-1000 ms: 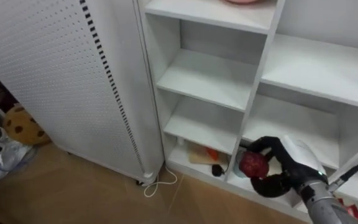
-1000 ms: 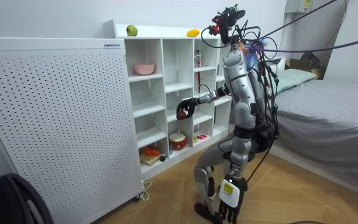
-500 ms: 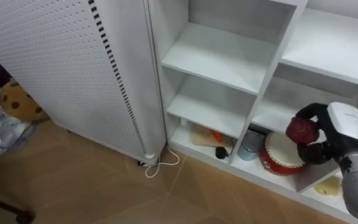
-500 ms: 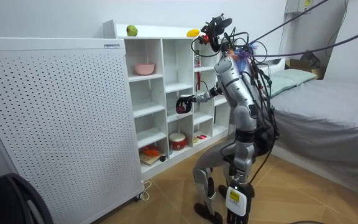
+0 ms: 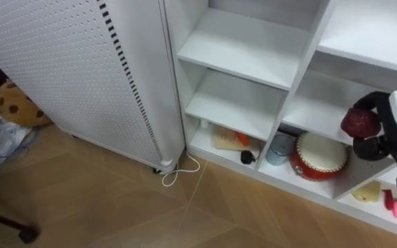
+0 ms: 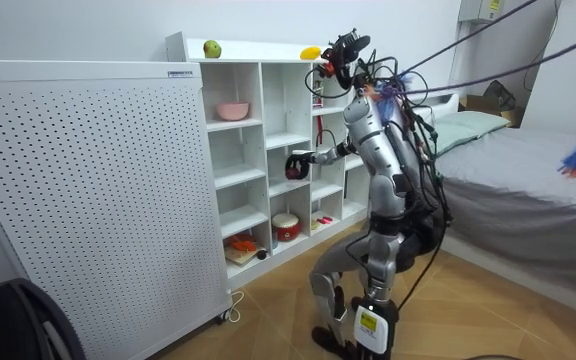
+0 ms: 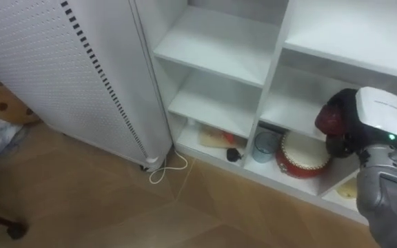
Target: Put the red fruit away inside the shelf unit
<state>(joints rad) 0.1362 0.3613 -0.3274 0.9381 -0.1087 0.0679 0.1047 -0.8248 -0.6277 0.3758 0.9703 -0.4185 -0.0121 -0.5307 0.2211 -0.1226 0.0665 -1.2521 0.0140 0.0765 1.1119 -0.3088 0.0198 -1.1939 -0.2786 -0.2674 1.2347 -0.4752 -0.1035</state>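
A dark red fruit (image 5: 359,122), round with a dull, slightly uneven skin, is held in the robot's right hand (image 5: 386,132). The black fingers and thumb are curled round the fruit from above and below, so that its red side is left showing toward the robot's left. The white cover on the back of the hand is turned upward.

The fruit is held in front of a white closet (image 5: 241,47) of open compartments, level with the shelf above the lowest row. Whether it has passed the closet's front edge cannot be told.

Below the fruit, in the bottom row, a round red container with a cream top (image 5: 318,156) is seen, with a pale blue cup (image 5: 278,149) just beside it on the robot's left. In the next compartment to the left, a flat wooden piece with something orange (image 5: 226,140) and a small black object (image 5: 247,157) are set. A yellow item (image 5: 369,191) is seen low at the right.

A white cable (image 5: 178,172) is looped on the wooden floor (image 5: 102,207) at the foot of a white perforated panel (image 5: 60,55). A spotted brown plush toy (image 5: 14,107) is tucked beyond it.

From the room view, the robot is seen standing before the closet with knees bent, its arm stretched to the middle shelves. Further things are added there: a green fruit (image 6: 211,48) and a yellow fruit (image 6: 311,52) on the closet's top, a pink bowl (image 6: 233,110) on an upper shelf, and a bed (image 6: 528,170) behind the robot.
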